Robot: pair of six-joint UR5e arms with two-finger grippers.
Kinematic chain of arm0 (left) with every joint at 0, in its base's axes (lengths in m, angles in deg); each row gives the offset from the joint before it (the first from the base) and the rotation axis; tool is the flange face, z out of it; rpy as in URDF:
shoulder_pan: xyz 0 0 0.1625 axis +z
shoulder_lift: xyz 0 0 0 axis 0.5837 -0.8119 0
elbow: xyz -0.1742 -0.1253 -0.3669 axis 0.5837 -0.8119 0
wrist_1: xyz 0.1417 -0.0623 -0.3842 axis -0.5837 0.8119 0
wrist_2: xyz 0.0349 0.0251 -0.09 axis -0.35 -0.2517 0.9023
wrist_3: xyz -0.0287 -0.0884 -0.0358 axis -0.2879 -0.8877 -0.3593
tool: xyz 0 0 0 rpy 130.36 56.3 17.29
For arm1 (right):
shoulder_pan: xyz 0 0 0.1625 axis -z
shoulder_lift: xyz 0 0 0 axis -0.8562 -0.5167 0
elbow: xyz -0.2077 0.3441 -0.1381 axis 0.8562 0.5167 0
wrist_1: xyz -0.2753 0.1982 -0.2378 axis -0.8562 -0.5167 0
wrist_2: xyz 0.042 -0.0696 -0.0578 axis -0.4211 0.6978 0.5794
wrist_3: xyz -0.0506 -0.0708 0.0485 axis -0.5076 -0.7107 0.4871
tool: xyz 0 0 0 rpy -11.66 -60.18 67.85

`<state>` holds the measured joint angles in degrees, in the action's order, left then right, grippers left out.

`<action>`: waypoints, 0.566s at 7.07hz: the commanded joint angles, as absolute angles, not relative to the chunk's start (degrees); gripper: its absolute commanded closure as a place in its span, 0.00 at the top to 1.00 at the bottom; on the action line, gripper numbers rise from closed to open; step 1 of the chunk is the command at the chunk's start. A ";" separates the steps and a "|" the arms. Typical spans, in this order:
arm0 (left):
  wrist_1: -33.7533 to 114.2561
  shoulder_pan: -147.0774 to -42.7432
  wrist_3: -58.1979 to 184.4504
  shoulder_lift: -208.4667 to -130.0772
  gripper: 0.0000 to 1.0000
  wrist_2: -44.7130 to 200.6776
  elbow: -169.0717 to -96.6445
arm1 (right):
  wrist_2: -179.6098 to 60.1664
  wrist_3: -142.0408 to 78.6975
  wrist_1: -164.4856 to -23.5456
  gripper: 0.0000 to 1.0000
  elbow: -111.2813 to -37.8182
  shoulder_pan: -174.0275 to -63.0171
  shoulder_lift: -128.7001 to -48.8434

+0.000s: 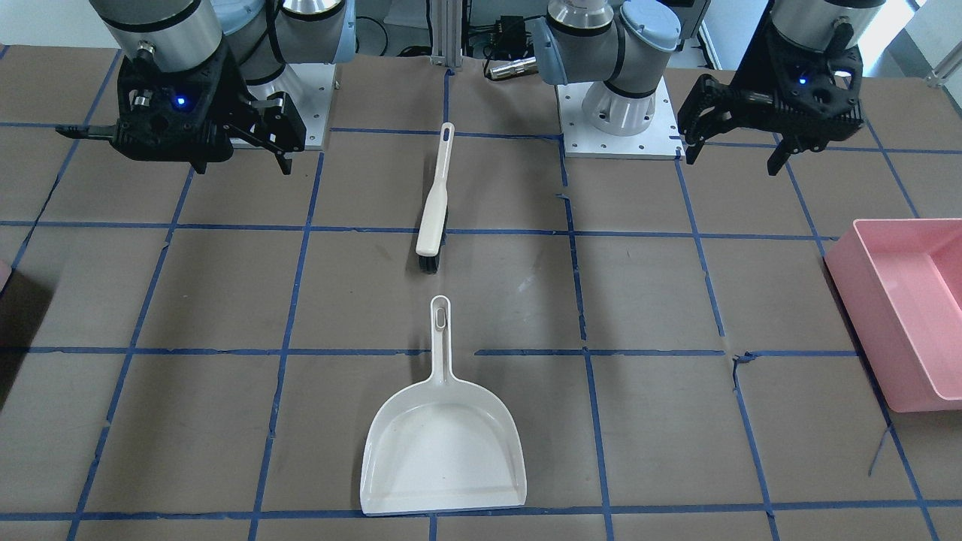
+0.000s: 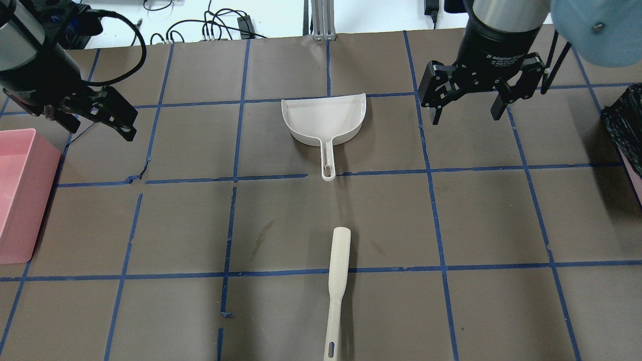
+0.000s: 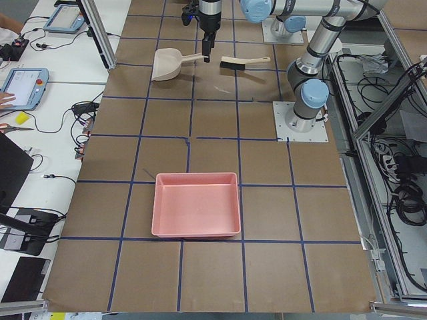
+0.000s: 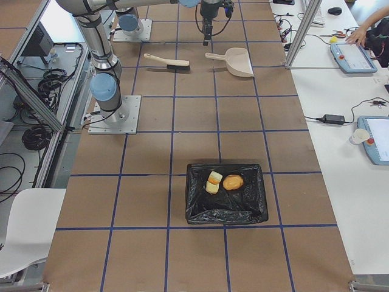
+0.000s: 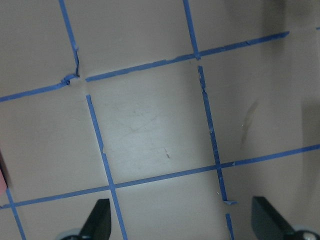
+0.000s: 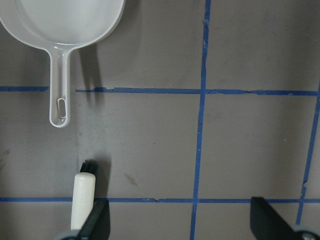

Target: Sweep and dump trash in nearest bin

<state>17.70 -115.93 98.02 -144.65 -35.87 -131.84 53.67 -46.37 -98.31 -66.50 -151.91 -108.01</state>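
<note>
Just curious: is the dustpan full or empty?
Empty. The dustpan shows only bare white plastic inside, with nothing lying in it.

One dustpan [image 1: 442, 443], one brush [image 1: 434, 203] (two bins [image 3: 197, 207] [image 4: 226, 218])

— What do the arms look like?
— The right arm [image 1: 161, 30] and the left arm [image 1: 815, 19] are silver-grey tubes, and the joints have pale blue caps [image 1: 650, 34]. Each one stands on a square white plate [image 1: 646, 143] with small screw holes along the edge.
— And the ends?
— Wrists and jaws are matte black and angular. On each wrist shines a small blue light [image 1: 179, 100]. The right wrist has white lettering [image 2: 501, 57] with the word "Adaptive". A black cable [image 2: 145, 50] loops at the left wrist.
</note>
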 commanded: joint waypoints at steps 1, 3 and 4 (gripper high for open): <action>18.19 -115.61 98.25 -145.38 1.00 -36.01 -130.13 | 53.56 -46.51 -100.84 0.96 -68.56 -151.35 -109.58; 18.37 -115.43 99.47 -145.11 1.00 -36.01 -130.13 | 53.56 -46.68 -100.94 0.97 -68.57 -151.18 -109.58; 18.37 -115.52 99.56 -144.85 1.00 -36.10 -130.04 | 53.56 -46.77 -100.94 0.99 -68.57 -151.18 -109.67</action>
